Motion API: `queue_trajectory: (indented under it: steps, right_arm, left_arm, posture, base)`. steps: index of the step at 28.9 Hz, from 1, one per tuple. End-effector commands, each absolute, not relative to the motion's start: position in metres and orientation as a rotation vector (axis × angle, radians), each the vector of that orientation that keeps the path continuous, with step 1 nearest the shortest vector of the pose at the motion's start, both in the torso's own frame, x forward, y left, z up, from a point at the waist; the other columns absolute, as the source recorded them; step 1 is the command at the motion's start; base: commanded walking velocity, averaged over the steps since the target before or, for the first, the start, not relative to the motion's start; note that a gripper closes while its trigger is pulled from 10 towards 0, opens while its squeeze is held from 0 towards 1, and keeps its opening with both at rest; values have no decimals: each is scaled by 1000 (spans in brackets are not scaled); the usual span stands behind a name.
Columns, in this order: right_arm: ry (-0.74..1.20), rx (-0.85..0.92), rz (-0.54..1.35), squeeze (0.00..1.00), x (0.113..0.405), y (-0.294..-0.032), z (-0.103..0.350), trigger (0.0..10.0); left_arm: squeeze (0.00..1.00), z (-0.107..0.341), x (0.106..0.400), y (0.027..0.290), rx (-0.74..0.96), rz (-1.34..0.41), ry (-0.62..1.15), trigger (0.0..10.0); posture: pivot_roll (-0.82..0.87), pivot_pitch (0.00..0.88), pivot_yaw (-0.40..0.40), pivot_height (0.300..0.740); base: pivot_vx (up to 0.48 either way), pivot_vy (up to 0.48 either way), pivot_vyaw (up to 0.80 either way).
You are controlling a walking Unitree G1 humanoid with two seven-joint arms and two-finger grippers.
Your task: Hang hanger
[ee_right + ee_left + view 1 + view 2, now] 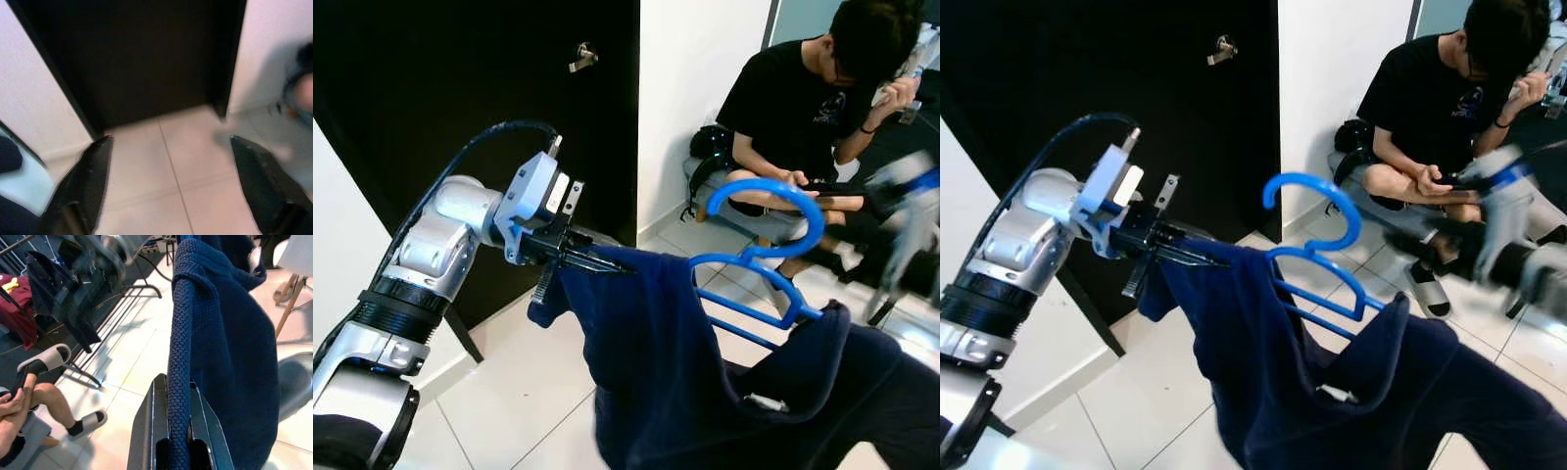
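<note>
A navy knit garment point(656, 362) hangs over a blue plastic hanger point(773, 230), whose hook sticks up above the cloth. My left gripper point(599, 262) is shut on one upper edge of the garment and holds it up at chest height; in the left wrist view the fingers point(151, 431) pinch a rolled fold of the navy cloth point(230, 347). My right arm point(1498, 245) is a blur at the right, just beyond the hanger. The right gripper point(171, 191) is open, fingers wide apart and holding nothing, facing the door and floor tiles.
A black door point(460, 88) stands behind my left arm, with white wall beside it. A person point(803, 108) in black sits on a low seat at the back right. A rack of clothes point(73, 298) stands over the pale tiled floor point(529, 392).
</note>
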State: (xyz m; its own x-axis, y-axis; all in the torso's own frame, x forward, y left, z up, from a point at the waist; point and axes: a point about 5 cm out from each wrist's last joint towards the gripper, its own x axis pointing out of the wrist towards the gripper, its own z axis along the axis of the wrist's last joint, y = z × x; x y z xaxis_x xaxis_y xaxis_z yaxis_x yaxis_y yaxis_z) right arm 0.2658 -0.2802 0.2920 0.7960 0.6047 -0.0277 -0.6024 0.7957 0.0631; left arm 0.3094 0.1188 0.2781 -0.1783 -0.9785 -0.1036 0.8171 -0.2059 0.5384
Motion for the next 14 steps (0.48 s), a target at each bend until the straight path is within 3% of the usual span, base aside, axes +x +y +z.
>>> queue_trajectory:
  steps: [1, 2, 4, 6, 9, 10, 11, 12, 13, 14]
  right_arm:
    - [-86, 58, 806, 871, 248, -274, 321, 10000]
    - [-151, 65, 903, 784, 236, -273, 334, 10000]
    - [-177, 55, 1004, 788, 225, -269, 346, 10000]
    - [-105, -20, 1179, 788, 213, -254, 354, 10000]
    - [-14, -86, 1268, 780, 210, -242, 350, 10000]
    - [33, -116, 1317, 678, 209, -234, 347, 10000]
    - [60, -133, 1348, 678, 208, -229, 345, 10000]
    - [93, -168, 1372, 173, 209, -224, 341, 10000]
    - [115, -188, 1387, 0, 209, -221, 339, 10000]
    - [125, -197, 1395, 0, 208, -219, 338, 10000]
  left_arm:
    - [0, 275, 308, 122, 440, -1721, -428, 0]
    - [0, 271, 307, 122, 426, -1729, -408, 0]
    - [0, 265, 307, 121, 424, -1735, -385, 0]
    - [0, 256, 306, 117, 444, -1743, -344, 0]
    - [0, 251, 306, 113, 461, -1740, -320, 0]
    - [0, 250, 307, 110, 472, -1736, -314, 0]
    - [0, 249, 307, 109, 479, -1734, -311, 0]
    - [0, 249, 308, 108, 484, -1733, -309, 0]
    - [0, 249, 308, 107, 488, -1732, -309, 0]
    - [0, 249, 308, 107, 487, -1731, -308, 0]
  posture:
    - [-110, 29, 36, 740]
    - [-110, 29, 36, 740]
    - [-115, 31, 38, 740]
    - [-126, 31, 40, 740]
    - [-127, 31, 41, 740]
    - [-127, 32, 39, 740]
    - [-127, 32, 39, 740]
    - [-127, 30, 38, 740]
    - [-127, 30, 38, 740]
    - [-127, 30, 38, 740]
  base:
    - [0, 0, 0]
    - [0, 0, 0]
    - [0, 0, 0]
    - [0, 0, 0]
    - [0, 0, 0]
    - [0, 0, 0]
    - [0, 0, 0]
    - [0, 0, 0]
    - [0, 0, 0]
    - [0, 0, 0]
